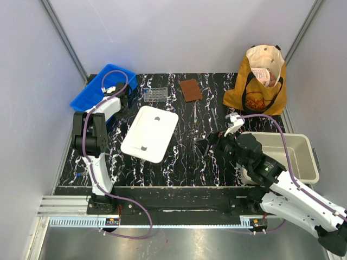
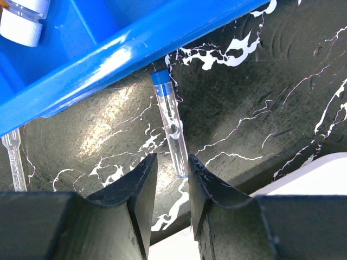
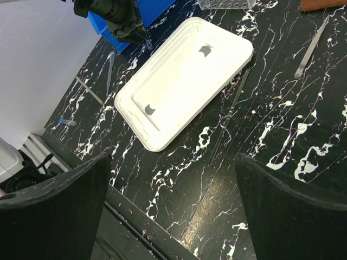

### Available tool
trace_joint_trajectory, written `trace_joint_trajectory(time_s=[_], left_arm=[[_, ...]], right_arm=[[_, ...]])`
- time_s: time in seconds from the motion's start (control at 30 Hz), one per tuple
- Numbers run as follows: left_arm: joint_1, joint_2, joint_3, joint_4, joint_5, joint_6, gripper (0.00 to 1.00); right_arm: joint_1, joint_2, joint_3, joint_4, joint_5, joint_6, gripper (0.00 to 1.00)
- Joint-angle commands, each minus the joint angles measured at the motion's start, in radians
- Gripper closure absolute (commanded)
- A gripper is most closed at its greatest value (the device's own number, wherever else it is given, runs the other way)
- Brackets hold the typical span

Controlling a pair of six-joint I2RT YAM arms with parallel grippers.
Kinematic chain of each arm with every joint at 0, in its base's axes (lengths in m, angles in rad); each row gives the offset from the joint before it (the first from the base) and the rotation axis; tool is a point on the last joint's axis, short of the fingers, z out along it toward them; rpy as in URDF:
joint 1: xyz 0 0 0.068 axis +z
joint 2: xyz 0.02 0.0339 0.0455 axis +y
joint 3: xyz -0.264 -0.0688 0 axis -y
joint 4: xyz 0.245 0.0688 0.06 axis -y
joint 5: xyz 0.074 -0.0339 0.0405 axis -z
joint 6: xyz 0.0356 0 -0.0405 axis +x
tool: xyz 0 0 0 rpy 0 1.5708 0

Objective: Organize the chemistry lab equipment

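Observation:
A clear tube with a blue cap [image 2: 171,122] lies on the black marbled table, its cap against the outer wall of the blue bin [image 2: 108,54]. My left gripper [image 2: 171,160] hovers at the tube's lower end, its jaws a narrow gap apart and wider than the tube, gripping nothing. A white-capped vial [image 2: 21,21] lies inside the bin. My right gripper [image 3: 173,179] stands wide open and empty above the table's front part. Metal tweezers [image 3: 310,50] and a thin metal tool [image 3: 234,100] lie right of the white tray [image 3: 184,81]. The clear tube rack [image 1: 155,95] sits at the back.
A tan tote bag [image 1: 259,81] stands at the back right, with a beige tub [image 1: 303,149] in front of it. A brown pad [image 1: 191,89] lies beside the rack. Clear pipettes [image 3: 89,89] and a small blue-capped piece [image 3: 68,122] lie left of the tray.

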Motion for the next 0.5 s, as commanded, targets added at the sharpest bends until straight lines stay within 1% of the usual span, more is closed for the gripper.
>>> trace_joint_trajectory(time_s=[0.0, 0.47], left_arm=[[0.004, 0.007, 0.005, 0.031, -0.009, -0.026, 0.67], [0.003, 0.038, 0.005, 0.019, 0.010, -0.035, 0.67]], right_arm=[[0.006, -0.018, 0.004, 0.014, 0.024, -0.016, 0.00], [0.006, -0.041, 0.004, 0.004, 0.029, -0.011, 0.00]])
